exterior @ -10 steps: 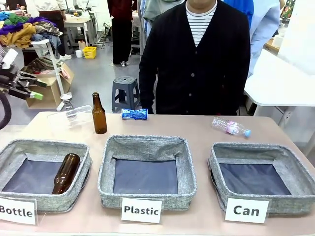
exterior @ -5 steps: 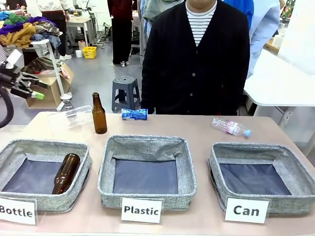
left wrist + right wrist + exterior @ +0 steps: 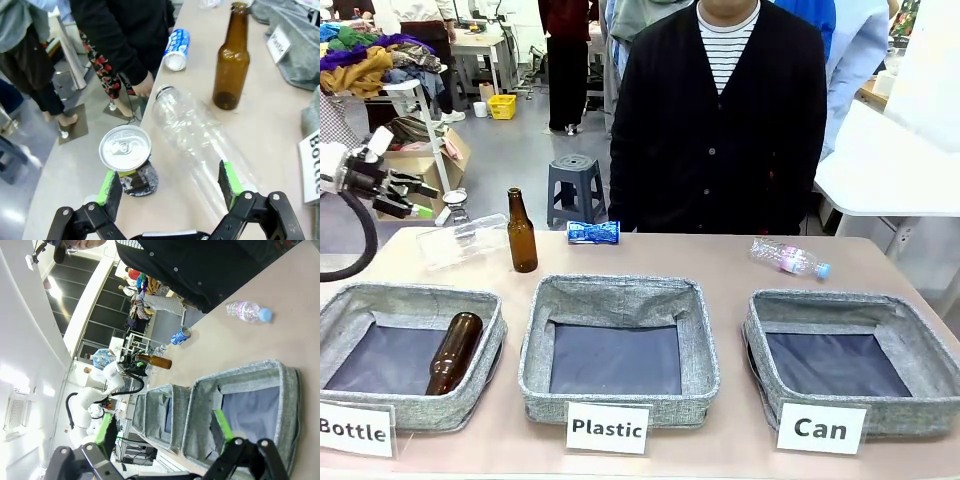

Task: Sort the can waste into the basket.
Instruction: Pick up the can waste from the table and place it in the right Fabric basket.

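Observation:
A blue crushed can (image 3: 593,232) lies on its side at the table's far edge in front of the person; it shows too in the left wrist view (image 3: 177,47) and the right wrist view (image 3: 180,336). A dark crushed can (image 3: 127,157) with a silver top stands upright close before my left gripper (image 3: 170,187), near its left pad. That gripper (image 3: 405,200) hangs open over the table's far left corner. The grey "Can" basket (image 3: 760,335) sits at the front right, ahead of my open right gripper (image 3: 164,430), which holds nothing.
A clear plastic bottle (image 3: 200,135) lies beside the dark can, and a brown glass bottle (image 3: 522,232) stands behind it. A small plastic bottle (image 3: 788,258) lies far right. The "Plastic" basket (image 3: 535,340) and the "Bottle" basket (image 3: 490,350), holding a brown bottle, line the front.
My left gripper has moved right and a little lower, toward the table's far left corner, still open. Nothing on the table has moved.

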Tool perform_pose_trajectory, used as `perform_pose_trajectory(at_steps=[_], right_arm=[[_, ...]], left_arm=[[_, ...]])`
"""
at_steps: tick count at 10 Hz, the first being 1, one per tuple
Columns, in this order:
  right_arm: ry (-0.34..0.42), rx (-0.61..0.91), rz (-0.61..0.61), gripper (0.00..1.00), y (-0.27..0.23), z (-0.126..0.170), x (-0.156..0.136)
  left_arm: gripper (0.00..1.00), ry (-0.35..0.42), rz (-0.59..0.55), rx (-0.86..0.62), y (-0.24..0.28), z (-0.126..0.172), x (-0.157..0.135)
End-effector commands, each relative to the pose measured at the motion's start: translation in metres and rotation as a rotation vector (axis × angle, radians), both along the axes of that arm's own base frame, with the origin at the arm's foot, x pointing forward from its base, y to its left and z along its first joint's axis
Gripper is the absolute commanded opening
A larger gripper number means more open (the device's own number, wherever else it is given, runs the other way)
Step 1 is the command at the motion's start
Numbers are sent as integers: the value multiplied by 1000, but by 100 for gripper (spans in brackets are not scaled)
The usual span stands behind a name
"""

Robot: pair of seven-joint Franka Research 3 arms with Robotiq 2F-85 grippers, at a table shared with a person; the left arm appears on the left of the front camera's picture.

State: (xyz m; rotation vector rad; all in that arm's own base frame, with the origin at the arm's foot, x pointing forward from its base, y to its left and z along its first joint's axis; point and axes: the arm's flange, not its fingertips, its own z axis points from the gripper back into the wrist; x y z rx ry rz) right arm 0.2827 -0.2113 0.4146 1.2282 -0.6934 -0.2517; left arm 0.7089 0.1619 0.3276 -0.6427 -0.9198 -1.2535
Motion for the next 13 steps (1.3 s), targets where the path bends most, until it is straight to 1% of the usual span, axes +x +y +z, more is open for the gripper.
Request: perform_pose_trajectory(at_steps=[1,2,3,5,7,10,13], right_arm=[[-40,5,-7,100,0,1,3],[-40,5,-7,100,0,1,3],[-40,5,-7,100,0,1,3],[-40,5,-7,100,0,1,3],[-40,5,-7,100,0,1,3],[-40,5,-7,100,0,1,3],[-40,5,-7,100,0,1,3]], left_arm=[[100,28,69,-8,1,0,17],[100,36,104,-13,2,-4,22],[100,38,115,-33,2,-7,24],[100,42,119,-37,-5,-13,30],[100,57,113,-43,-10,-22,44],[100,61,149,-65,-18,-30,55],[100,55,94,-75,-25,-33,59]])
